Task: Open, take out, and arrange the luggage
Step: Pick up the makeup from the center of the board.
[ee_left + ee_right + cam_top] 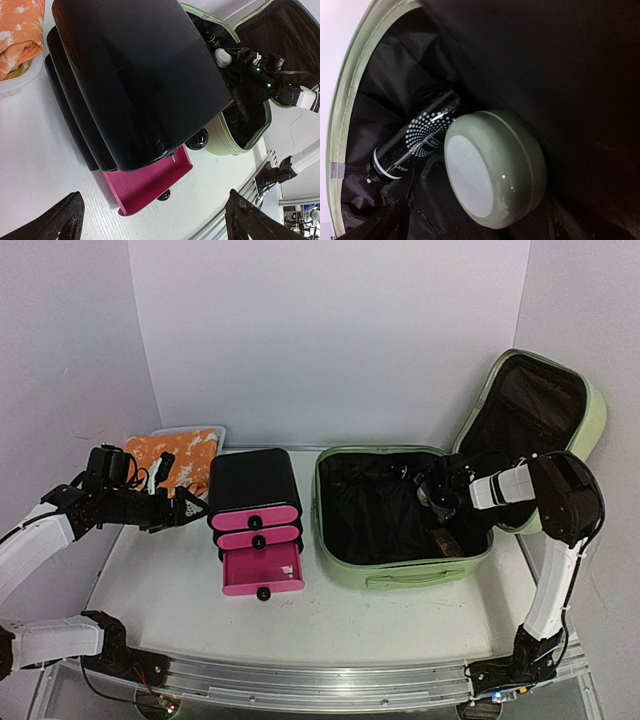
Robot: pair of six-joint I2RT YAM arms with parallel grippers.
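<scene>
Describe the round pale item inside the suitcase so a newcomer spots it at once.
Find the open light-green luggage on the right of the table and look into its black-lined base, where the right gripper reaches. There a squat, round, grey-green container lies beside a black bottle with white dots, the only pale thing inside.

A black drawer box (135, 80) fills the middle, standing on the white table (40, 165), one pink drawer (145, 182) pulled out, a black knob (163, 195) on its front. Beside it the luggage (225, 142) lies open, and the right arm (282, 87) reaches into its black lining. An orange cloth (20, 30) sits in a white basket (15, 85). The left gripper (155, 195) hangs with its fingers (60, 222) spread wide.
</scene>
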